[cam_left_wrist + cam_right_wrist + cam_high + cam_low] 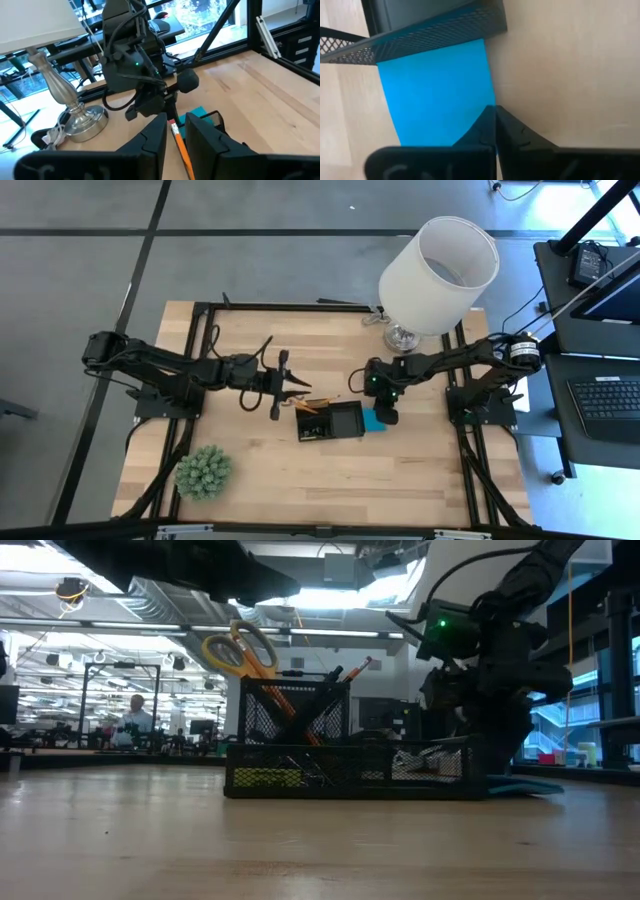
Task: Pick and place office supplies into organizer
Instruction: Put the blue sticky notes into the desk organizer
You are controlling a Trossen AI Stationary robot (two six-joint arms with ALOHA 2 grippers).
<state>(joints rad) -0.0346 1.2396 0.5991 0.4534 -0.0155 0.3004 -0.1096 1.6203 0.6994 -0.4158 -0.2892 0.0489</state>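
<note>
The right gripper (495, 112) is pinched together on the edge of the blue pad (437, 90), which lies on the table (400, 470) against the organizer (330, 421). The left gripper (176, 132) is empty over the organizer's tall cup, where scissors (240, 648) and an orange pencil stand.
</note>
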